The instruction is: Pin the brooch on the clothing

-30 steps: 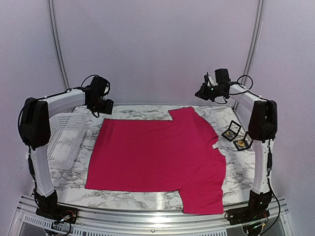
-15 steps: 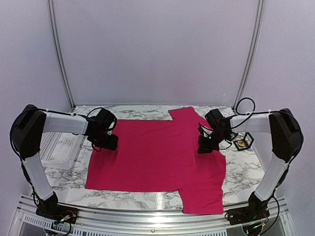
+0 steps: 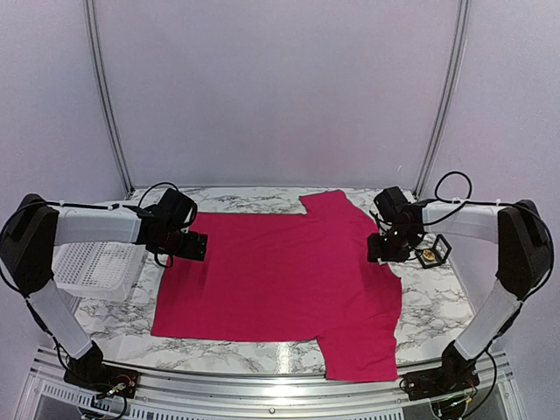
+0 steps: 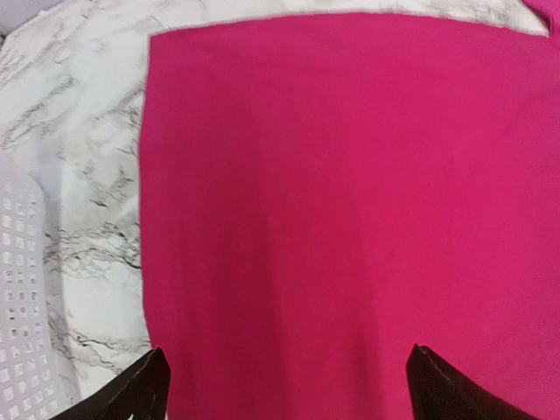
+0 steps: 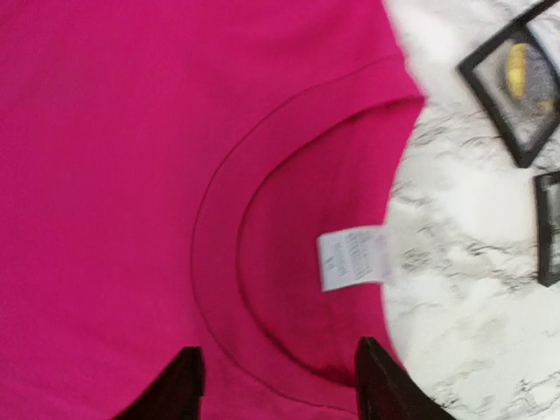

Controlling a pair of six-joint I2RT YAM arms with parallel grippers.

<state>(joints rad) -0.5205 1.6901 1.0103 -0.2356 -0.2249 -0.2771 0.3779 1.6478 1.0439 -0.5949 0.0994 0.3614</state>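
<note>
The clothing (image 3: 280,271) is a crimson-pink T-shirt lying flat on the marble table, with its collar to the right. The brooch (image 3: 428,255) shows as a small gold piece in a black frame box just right of the collar, and it is blurred in the right wrist view (image 5: 518,70). My left gripper (image 3: 191,247) hovers open over the shirt's hem side (image 4: 350,175), nothing between its fingers (image 4: 153,389). My right gripper (image 3: 381,248) is open over the neckline (image 5: 219,227), close to the white neck label (image 5: 352,258), holding nothing.
A white perforated basket (image 3: 96,262) stands at the table's left edge, beside the left arm, and shows in the left wrist view (image 4: 22,332). A second black frame (image 5: 549,227) lies next to the brooch's box. Bare marble (image 4: 79,131) borders the shirt.
Both arms have dropped from raised poses down to the shirt. Both grippers have opened wider. The right gripper has shifted right toward the collar and the left has moved toward the front of the table.
</note>
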